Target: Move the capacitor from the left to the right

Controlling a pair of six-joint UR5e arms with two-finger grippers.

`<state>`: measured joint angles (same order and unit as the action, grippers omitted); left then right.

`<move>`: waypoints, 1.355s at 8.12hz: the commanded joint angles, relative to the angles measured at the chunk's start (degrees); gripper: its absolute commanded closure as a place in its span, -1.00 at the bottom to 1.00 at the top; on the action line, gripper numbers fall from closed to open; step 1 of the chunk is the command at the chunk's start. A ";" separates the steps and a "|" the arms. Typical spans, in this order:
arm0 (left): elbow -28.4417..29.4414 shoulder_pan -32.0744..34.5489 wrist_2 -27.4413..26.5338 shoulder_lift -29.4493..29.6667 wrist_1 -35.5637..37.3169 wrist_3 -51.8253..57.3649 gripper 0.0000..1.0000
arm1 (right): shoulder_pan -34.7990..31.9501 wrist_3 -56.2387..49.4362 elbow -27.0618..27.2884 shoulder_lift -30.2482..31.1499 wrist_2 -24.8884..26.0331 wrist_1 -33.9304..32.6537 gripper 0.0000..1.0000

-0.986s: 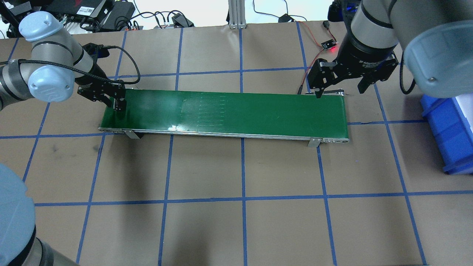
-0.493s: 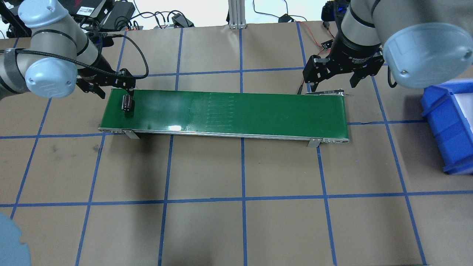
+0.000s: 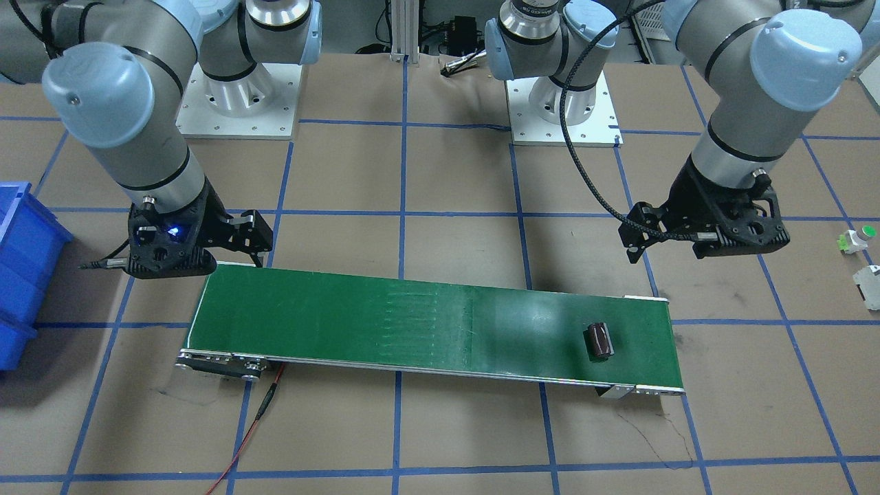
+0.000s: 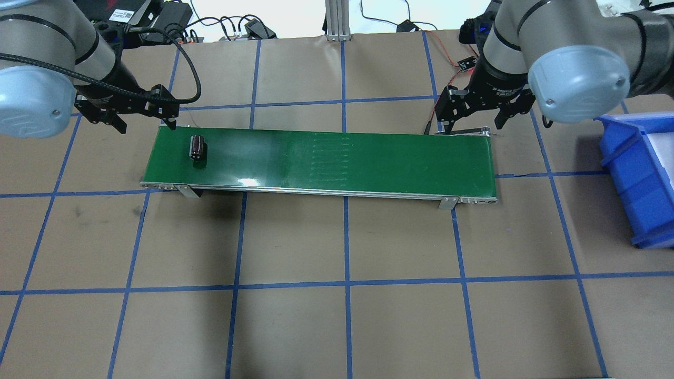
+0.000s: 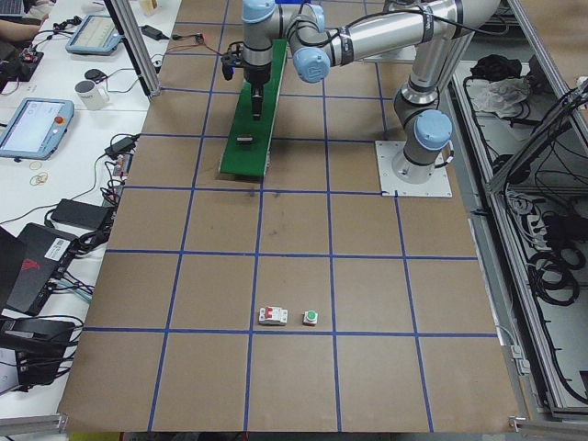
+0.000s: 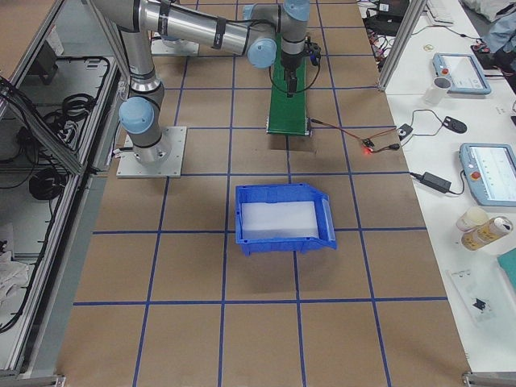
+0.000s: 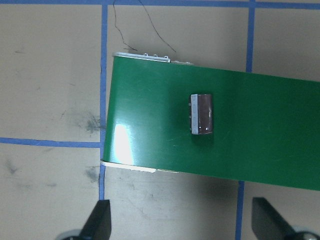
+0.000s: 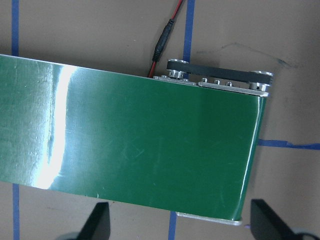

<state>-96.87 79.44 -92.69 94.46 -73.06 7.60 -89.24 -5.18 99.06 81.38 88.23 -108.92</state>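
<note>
The capacitor (image 4: 197, 147), a small dark brown block with a greyish end face, lies alone on the left end of the green conveyor belt (image 4: 342, 158). It also shows in the front view (image 3: 598, 339) and the left wrist view (image 7: 202, 114). My left gripper (image 4: 146, 120) is open and empty. It hangs above the table just behind the belt's left end, apart from the capacitor. My right gripper (image 4: 472, 122) is open and empty above the belt's far right corner. Only bare belt (image 8: 130, 140) lies under it.
A blue bin (image 4: 632, 173) stands on the table right of the belt. A red wire and a small lit board (image 4: 466, 64) lie behind the belt's right end. A small white part with a green cap (image 3: 856, 237) and a white-grey block (image 3: 867, 285) lie beyond the belt's left end.
My left gripper was down at the belt's left end and has since lifted away to the back left, leaving the capacitor on the belt. The capacitor has shifted slightly rightward. The right arm moved down.
</note>
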 commanded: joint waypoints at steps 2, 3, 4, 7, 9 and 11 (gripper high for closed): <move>-0.69 -0.52 -1.53 -0.86 -2.26 1.10 -1.00 | 6.95 -8.23 4.56 -2.53 -8.14 -4.72 -0.97; -0.16 -0.51 -1.53 -0.60 -2.26 1.19 -1.00 | 7.67 -8.88 4.82 -3.58 -9.03 -4.81 -0.94; -0.16 -0.60 -1.53 -0.51 -2.18 1.45 -1.00 | 7.68 -8.88 4.91 -4.37 -9.13 -5.68 -0.93; -0.42 -0.34 -2.85 -1.14 -3.85 1.54 -1.00 | 7.68 -8.79 4.91 -5.96 -9.83 -6.92 -0.96; -0.60 -0.34 -2.85 -1.21 -3.76 1.63 -1.00 | 7.68 -8.79 5.00 -6.93 -11.58 -7.71 -0.96; -0.60 -0.16 -2.85 -1.57 -3.85 1.54 -1.00 | 7.68 -8.79 5.00 -7.46 -11.94 -8.15 -0.96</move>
<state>-97.42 79.15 -95.53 93.07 -76.86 9.17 -81.56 -13.98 104.05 74.47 76.89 -116.57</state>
